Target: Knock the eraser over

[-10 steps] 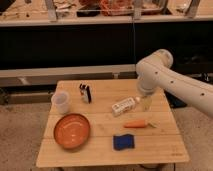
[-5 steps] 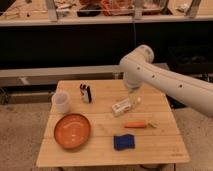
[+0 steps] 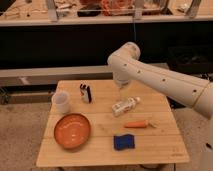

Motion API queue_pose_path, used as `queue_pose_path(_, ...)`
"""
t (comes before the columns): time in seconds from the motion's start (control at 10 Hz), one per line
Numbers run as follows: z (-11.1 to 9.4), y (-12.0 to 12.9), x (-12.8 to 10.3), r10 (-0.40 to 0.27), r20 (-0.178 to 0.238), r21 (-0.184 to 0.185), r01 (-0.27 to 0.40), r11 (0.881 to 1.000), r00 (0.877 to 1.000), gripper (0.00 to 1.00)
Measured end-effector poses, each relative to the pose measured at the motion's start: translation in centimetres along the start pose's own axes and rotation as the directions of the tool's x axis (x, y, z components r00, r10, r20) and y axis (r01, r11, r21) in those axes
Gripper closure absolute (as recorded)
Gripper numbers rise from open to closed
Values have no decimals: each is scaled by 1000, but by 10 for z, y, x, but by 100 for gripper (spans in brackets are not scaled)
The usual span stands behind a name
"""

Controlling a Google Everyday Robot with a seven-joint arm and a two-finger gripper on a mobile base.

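Observation:
The eraser (image 3: 86,93) is a small black block with white stripes. It stands upright at the back left of the wooden table (image 3: 165,145), just right of the white cup (image 3: 61,102). My gripper (image 3: 121,85) hangs down from the white arm over the back middle of the table. It is to the right of the eraser, clearly apart from it, and above the lying white bottle (image 3: 125,105).
An orange bowl (image 3: 72,131) sits at the front left. A blue sponge-like block (image 3: 124,142) lies at the front middle, with a carrot (image 3: 137,124) behind it. A dark counter with shelves runs behind the table.
The arm has swung left across the back of the table, bringing the gripper closer to the eraser. The eraser and the other objects have not moved.

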Motion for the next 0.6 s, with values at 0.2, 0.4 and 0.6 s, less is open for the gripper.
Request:
queue_pose_path(0.2, 3, -8, -6, -24, -2, 4, 24, 1000, 1000, 20)
queue_pose_path(0.4, 6, -21, -17, -47, -4, 12, 47, 999, 999, 20)
queue_pose_path(0.6, 10, -35, -32, -80, -8, 16, 80, 997, 997, 20)
